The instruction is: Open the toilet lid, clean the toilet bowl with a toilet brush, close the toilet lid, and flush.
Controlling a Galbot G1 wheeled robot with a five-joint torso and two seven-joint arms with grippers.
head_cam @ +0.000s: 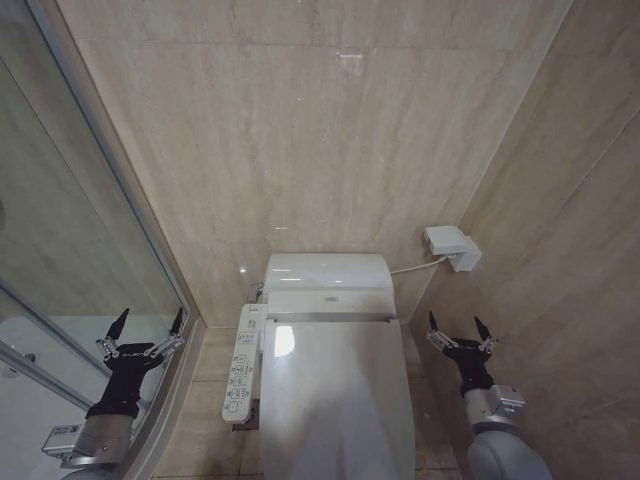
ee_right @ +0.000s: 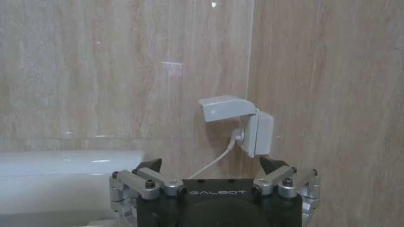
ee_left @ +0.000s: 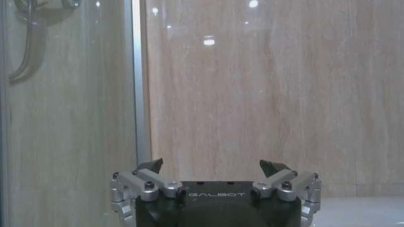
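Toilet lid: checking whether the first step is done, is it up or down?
Down. The toilet lid lies flat over the bowl, smooth top facing up, both grippers clear.

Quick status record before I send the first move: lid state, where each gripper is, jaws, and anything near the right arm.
toilet lid: closed, lying flat over the bowl
side button panel: on the toilet's left edge
left gripper: raised left of the toilet, beside the glass shower door, jaws open, holding nothing
right gripper: raised right of the toilet, jaws open, holding nothing
wall outlet box: on the wall above the right gripper, cover flipped up, cord running to the toilet
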